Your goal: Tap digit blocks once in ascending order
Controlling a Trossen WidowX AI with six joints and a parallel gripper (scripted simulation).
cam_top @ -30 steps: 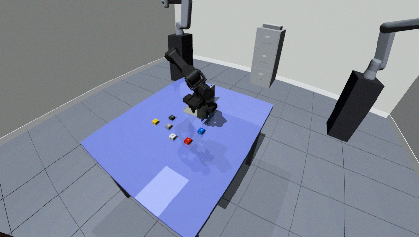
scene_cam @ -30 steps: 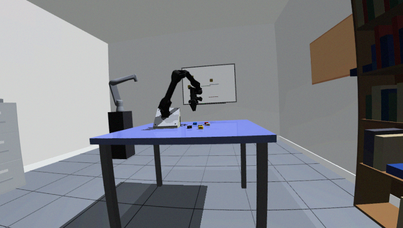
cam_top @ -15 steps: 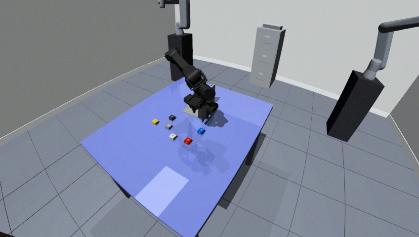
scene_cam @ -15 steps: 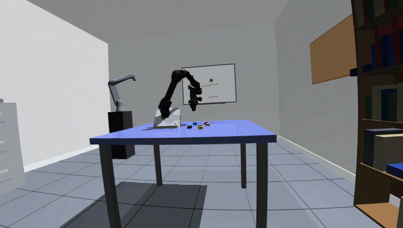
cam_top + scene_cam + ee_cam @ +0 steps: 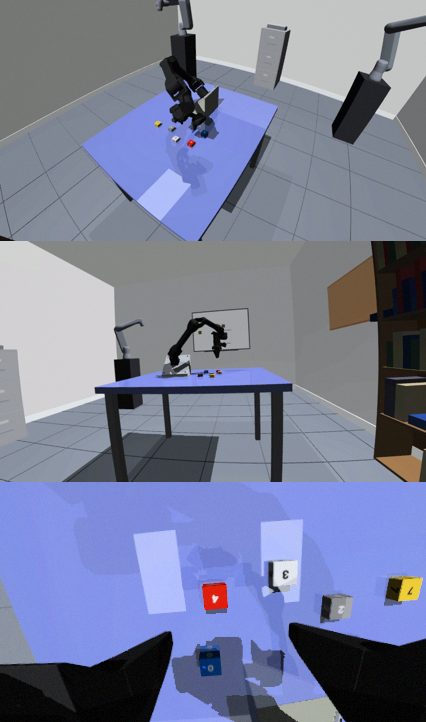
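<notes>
My gripper [image 5: 230,633] hangs wide and empty above the blue block marked 0 [image 5: 209,660], which sits on the blue tabletop [image 5: 75,597] in shadow. Beyond it: red 4 block [image 5: 215,596], white 3 block [image 5: 283,574], grey 2 block [image 5: 337,606], yellow 7 block [image 5: 404,588].

Arm [image 5: 185,335] rises from its base, bends at a high elbow, then reaches forward and drops through the wrist, so the gripper [image 5: 216,355] points straight down, well above the surface. Jaws stand wide apart, nothing between them. In the wrist view both dark fingers frame the lower corners, tips angled inward toward each other. In the top view the gripper [image 5: 186,122] sits low, forward of the folded links.
</notes>
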